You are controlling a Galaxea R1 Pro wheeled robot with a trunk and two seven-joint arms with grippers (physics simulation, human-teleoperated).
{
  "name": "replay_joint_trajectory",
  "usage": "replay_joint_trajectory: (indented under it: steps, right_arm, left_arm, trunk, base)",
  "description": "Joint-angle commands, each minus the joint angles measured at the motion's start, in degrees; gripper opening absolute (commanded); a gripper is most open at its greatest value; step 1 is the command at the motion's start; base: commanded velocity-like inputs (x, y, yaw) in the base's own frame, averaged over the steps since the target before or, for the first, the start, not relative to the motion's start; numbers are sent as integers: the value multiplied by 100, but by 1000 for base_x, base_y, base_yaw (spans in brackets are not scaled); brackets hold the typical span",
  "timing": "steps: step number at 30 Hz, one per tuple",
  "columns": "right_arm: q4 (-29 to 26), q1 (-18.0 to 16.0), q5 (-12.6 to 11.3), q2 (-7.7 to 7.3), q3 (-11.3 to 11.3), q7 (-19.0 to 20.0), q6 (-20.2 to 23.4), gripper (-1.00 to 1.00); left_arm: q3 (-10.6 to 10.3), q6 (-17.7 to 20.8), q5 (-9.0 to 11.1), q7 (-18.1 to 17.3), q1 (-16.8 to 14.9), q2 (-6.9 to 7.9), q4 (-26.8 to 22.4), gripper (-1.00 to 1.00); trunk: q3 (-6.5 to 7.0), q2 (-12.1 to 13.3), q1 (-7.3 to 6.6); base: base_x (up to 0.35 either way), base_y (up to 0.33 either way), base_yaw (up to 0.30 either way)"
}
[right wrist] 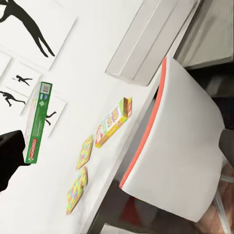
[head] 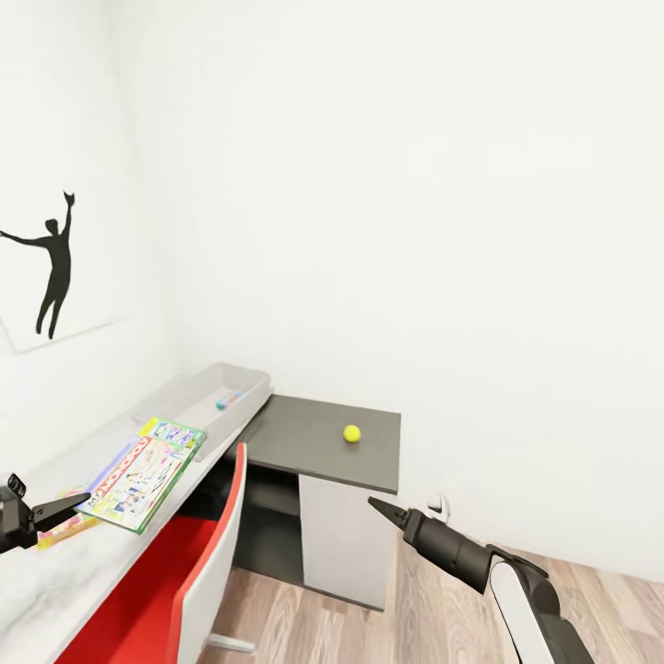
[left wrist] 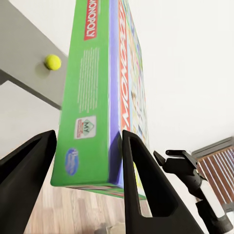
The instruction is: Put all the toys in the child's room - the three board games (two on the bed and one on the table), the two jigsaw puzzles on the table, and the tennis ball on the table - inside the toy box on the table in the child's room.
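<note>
The left gripper (head: 65, 504) has its jaws clamped on the end of the Monopoly box (head: 144, 472), one black finger (left wrist: 146, 190) on each broad face, so the box juts out beyond the fingertips and hangs above the white table top (head: 65, 576) rather than lying on it. Past the far end of the held box, further along the same surface, sits the light grey toy box (head: 210, 398), with a small coloured item inside it that is too small to name. Just under and beside the left jaws a strip of bright colour lies on the table; from the right wrist view this reads as a second game box (right wrist: 113, 122) and two jigsaw puzzles (right wrist: 81, 170) flat on the top, near one another. The tennis ball (head: 351, 432) rests alone on the lower dark grey section (head: 304, 452), well ahead of the right gripper (head: 375, 505), which hangs in the air over the wood-plank floor (head: 433, 618); whether its jaws are parted or together I cannot tell. A red and white chair (head: 198, 563) is pushed up against the table edge. The walls are plain white, and a black silhouette picture (head: 51, 263) hangs on the one beside the table.
</note>
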Motion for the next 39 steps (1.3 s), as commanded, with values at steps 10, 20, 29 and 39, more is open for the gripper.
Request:
replay_joint_trajectory:
  steps: [10,20,29,39]
  right_arm:
    - [-2,-4,-5,6,-14,13,37,100]
    - [-3,-4,-5,6,-14,13,36,100]
    - [-3,-4,-5,6,-14,13,37,100]
    - [-3,-4,-5,6,-14,13,43,100]
  left_arm:
    - [5,55,7,-22,-1,1,0,-100]
    - [2,53,7,-22,-1,1,0,-100]
    - [3,54,7,-22,-1,2,0,-100]
    - [1,54,7,-22,-1,2,0,-100]
  trunk:
    - [23,-4,5]
    - [24,-4,5]
    - [24,-4,5]
    - [24,-4,5]
  base:
    - [326,14,-74]
    - [289,116,-2]
    - [207,67,0]
    - [175,30,-10]
